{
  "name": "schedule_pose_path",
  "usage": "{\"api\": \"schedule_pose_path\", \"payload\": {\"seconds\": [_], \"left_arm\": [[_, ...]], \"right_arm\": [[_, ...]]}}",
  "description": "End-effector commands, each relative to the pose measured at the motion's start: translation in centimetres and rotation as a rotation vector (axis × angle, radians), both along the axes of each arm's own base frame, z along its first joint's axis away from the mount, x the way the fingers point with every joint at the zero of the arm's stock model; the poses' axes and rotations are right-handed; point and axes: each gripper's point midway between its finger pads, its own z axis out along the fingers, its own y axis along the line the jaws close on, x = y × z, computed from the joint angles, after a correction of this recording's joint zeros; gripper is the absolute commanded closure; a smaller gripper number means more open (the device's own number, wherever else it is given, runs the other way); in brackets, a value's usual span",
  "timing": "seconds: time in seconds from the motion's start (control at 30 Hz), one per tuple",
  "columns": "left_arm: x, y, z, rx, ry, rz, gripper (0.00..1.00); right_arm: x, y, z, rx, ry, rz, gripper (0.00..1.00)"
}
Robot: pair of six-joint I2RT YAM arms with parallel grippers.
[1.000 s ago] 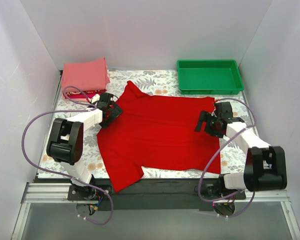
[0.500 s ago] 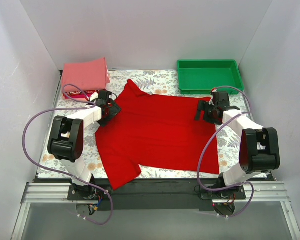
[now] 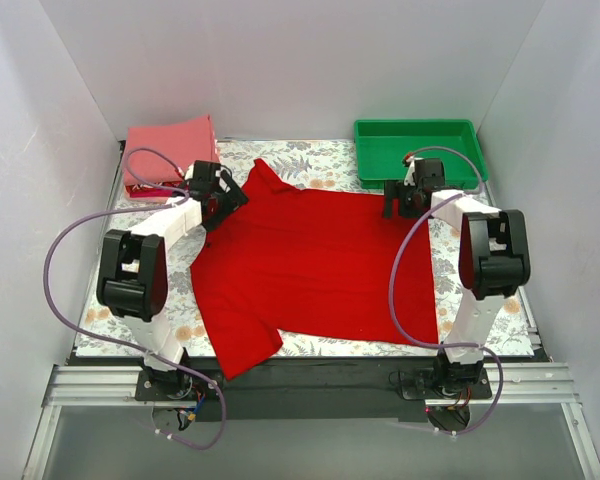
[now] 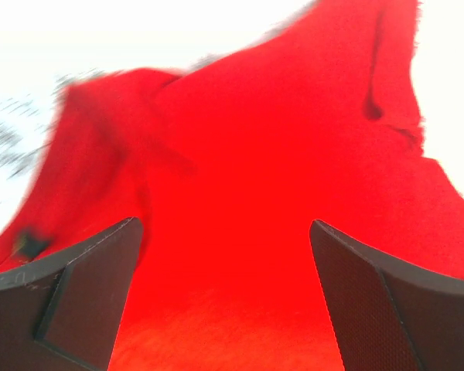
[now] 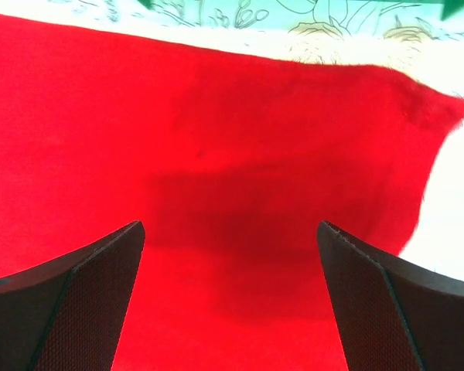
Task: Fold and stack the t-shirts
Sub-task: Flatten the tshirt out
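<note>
Work on the red tee (image 3: 315, 265) hasn't begun, by the look of it. It lies spread flat across the middle of the table (image 3: 310, 155), sleeves out to the left, with no fold in it.

In the far left corner sits a stack (image 3: 170, 150) of tees already folded, a salmon-pink one on top and a sliver of magenta showing beneath, so that part seems done.

The left gripper (image 3: 220, 192) is at the tee's far left edge, by the far sleeve. Its jaws are wide apart, with red cloth under them and nothing pinched. The right gripper (image 3: 400, 198) is at the tee's far right corner, just near of the green tray (image 3: 420, 150). It too gapes over the cloth and holds nothing.

I'd say what's left is the whole fold of this tee, then carrying it over onto the stack.
</note>
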Motion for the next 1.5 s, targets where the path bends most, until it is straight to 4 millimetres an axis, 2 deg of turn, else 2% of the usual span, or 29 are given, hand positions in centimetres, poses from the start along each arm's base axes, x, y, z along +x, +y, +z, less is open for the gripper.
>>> {"api": "schedule_pose_path", "payload": {"seconds": [0.0,0.03,0.07,0.1,0.17,0.23,0.27,0.57,0.73,0.83,0.87,0.93,0.97,1.0,1.03,1.07,1.1,1.13,1.17,1.2,1.23,1.27,1.3,1.33,1.37,1.4,1.43,1.47], "left_arm": [[2.0,-1.8,-0.2,-0.041,-0.019,-0.093,0.11],[2.3,-2.0,-0.5,-0.047,-0.017,-0.1,0.1],[2.4,-2.2,-1.6,-0.049,0.007,-0.106,0.1],[3.1,-2.4,-1.4,-0.051,-0.004,-0.108,0.1],[3.3,-2.6,-2.6,-0.048,0.017,-0.11,0.11],[3.5,-2.8,-3.1,-0.049,0.025,-0.108,0.1],[3.6,-2.9,-3.5,-0.049,0.03,-0.109,0.1],[3.9,-3.0,-4.3,-0.056,0.043,-0.097,0.1],[3.9,-2.7,-3.0,-0.048,0.017,-0.088,0.1],[3.9,-2.6,-1.1,-0.049,-0.016,-0.083,0.11],[3.5,-2.6,-0.1,-0.053,-0.021,-0.083,0.1],[2.6,-2.6,1.2,-0.047,-0.022,-0.067,0.1],[1.7,-2.6,1.4,-0.036,-0.011,-0.058,0.1],[1.0,-3.1,3.8,-0.039,-0.058,-0.056,0.1],[-0.6,-2.8,3.1,-0.023,-0.034,-0.041,0.1],[-1.5,-2.9,3.7,-0.023,-0.042,-0.031,0.1],[-2.8,-3.1,5.0,-0.017,-0.068,-0.024,0.1],[-4.9,-2.9,4.0,0.0,-0.025,-0.02,0.1],[-6.2,-2.7,3.6,-0.004,-0.009,0.012,0.1],[-7.8,-3.3,3.4,0.004,0.003,0.008,0.1],[-9.1,-3.4,4.4,-0.016,-0.015,0.015,0.1],[-11.7,-3.0,2.4,-0.005,0.061,0.015,0.1],[-13.4,-3.8,2.3,-0.009,0.077,-0.015,0.1],[-15.8,-3.5,2.2,0.001,0.112,-0.014,0.1],[-17.9,-3.2,1.2,0.016,0.151,-0.01,0.1],[-20.0,-4.4,0.9,0.005,0.172,-0.041,0.1],[-22.9,-5.0,0.5,0.007,0.204,-0.093,0.1],[-23.4,-5.1,0.9,-0.023,0.213,-0.08,0.1]], "right_arm": [[3.1,-0.3,0.9,-0.063,-0.068,0.041,0.02],[3.5,-0.5,0.6,-0.075,-0.067,0.039,0.02],[3.7,-0.6,-0.3,-0.082,-0.049,0.039,0.02],[4.3,-0.6,-0.2,-0.087,-0.055,0.041,0.02],[4.7,-0.6,-1.3,-0.089,-0.033,0.04,0.02],[5.6,-0.5,-1.4,-0.089,-0.038,0.04,0.02],[5.7,-0.6,-2.2,-0.107,-0.027,0.062,0.02],[8.2,-2.2,-2.9,-0.169,-0.035,0.034,0.02],[9.0,-1.8,-2.1,-0.16,-0.058,0.058,0.02],[9.1,-1.3,-0.2,-0.136,-0.088,0.066,0.02],[9.0,-1.2,1.0,-0.129,-0.107,0.059,0.02],[8.3,-0.3,2.1,-0.091,-0.114,0.078,0.02],[8.1,-0.2,3.9,-0.09,-0.145,0.074,0.02],[7.6,0.1,4.4,-0.094,-0.152,0.075,0.02],[7.2,0.2,4.8,-0.099,-0.156,0.069,0.02],[6.9,-0.1,6.7,-0.117,-0.19,0.047,0.02],[6.6,-0.1,7.4,-0.128,-0.201,0.032,0.02],[5.7,-0.3,7.3,-0.132,-0.191,0.021,0.02],[5.0,-0.5,9.3,-0.111,-0.224,-0.023,0.02],[4.5,-0.7,9.9,-0.098,-0.23,-0.062,0.02],[3.7,-0.9,10.2,-0.088,-0.231,-0.096,0.02],[2.3,-0.9,11.0,-0.047,-0.24,-0.143,0.02],[1.4,-1.1,11.1,-0.032,-0.237,-0.166,0.02],[0.7,-1.2,11.4,-0.017,-0.241,-0.188,0.02],[-0.8,-1.3,11.6,0.011,-0.243,-0.218,0.02],[-1.6,-1.3,11.7,0.02,-0.244,-0.227,0.02],[-2.8,-1.4,11.8,0.033,-0.245,-0.236,0.02],[-3.0,-1.3,12.7,0.042,-0.266,-0.233,0.02]]}}
